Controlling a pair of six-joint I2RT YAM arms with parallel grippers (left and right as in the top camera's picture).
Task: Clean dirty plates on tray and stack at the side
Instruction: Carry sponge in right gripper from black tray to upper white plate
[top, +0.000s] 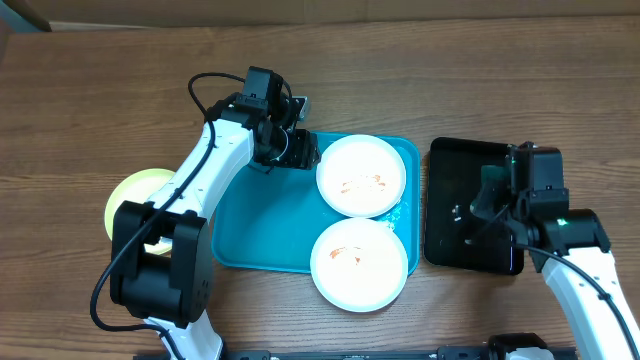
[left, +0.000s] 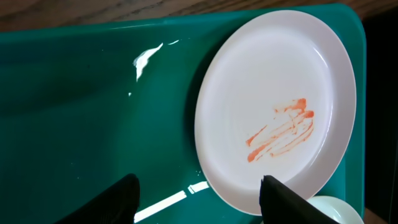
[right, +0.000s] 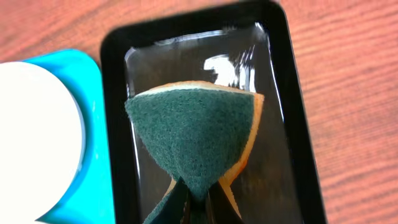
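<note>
Well, starting at the far left, the pale yellow-green plate (top: 135, 193) lies on the bare wooden table (top: 90, 90), off the tray and partly hidden under the left arm (top: 205, 165). That arm reaches over the back left corner of the turquoise tray (top: 255, 235). The left gripper (left: 200, 182) hangs above the tray with its dark fingers (left: 121, 198) spread wide and gripping nothing. From its own camera, the rim of the upper white plate (left: 280, 81) runs between the two fingertips, and most of the plate lies out ahead of them. Its orange-red smears (left: 283, 130) sit a little off centre.

That plate fills the tray's back right corner. The lower white plate (top: 359, 264), also smeared, lies just in front of it. The two rims are about touching, and its near edge hangs out over the tray's front rim.

To the right, close beside the tray, is the smaller black tray (top: 445, 215). The right gripper (top: 490, 195) hovers over it with its fingers pressed together on a sponge (right: 193, 137). The sponge is pinched across its middle so that it folds, with the green scouring face up and a yellow edge showing behind. The white plates are off to this gripper's left, well apart from its fingers.
</note>
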